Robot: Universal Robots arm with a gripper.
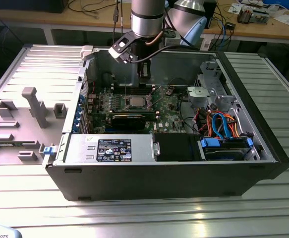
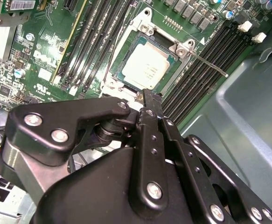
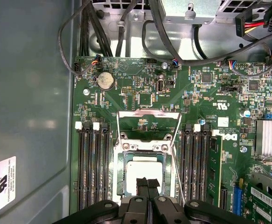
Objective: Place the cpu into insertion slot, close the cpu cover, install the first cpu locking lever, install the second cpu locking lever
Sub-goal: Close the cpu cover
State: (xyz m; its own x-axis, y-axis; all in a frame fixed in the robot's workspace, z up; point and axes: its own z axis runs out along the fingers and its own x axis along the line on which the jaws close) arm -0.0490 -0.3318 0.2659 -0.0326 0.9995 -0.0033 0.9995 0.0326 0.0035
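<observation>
The cpu (image 3: 144,171) (image 2: 145,69), a small square chip with a dull silver top, lies flat in the insertion slot (image 3: 121,161) on the green motherboard (image 3: 140,88). Behind the slot, the cpu cover (image 3: 147,112), a thin silvery frame with a window, stands swung open. A thin metal locking lever (image 2: 211,65) sticks out sideways from the socket, unlatched. My gripper (image 3: 148,183) (image 2: 149,97) (image 1: 144,74) hovers just above the chip's edge, its black fingers shut together with nothing between them.
Black memory slots (image 3: 94,163) flank the socket on both sides. A finned heat sink (image 3: 269,135) and cable bundles (image 3: 173,46) lie nearby. The case's grey wall (image 3: 33,93) rises close by. The exterior view shows the drive cage with blue and orange cables (image 1: 223,129) and a grey fixture (image 1: 30,114).
</observation>
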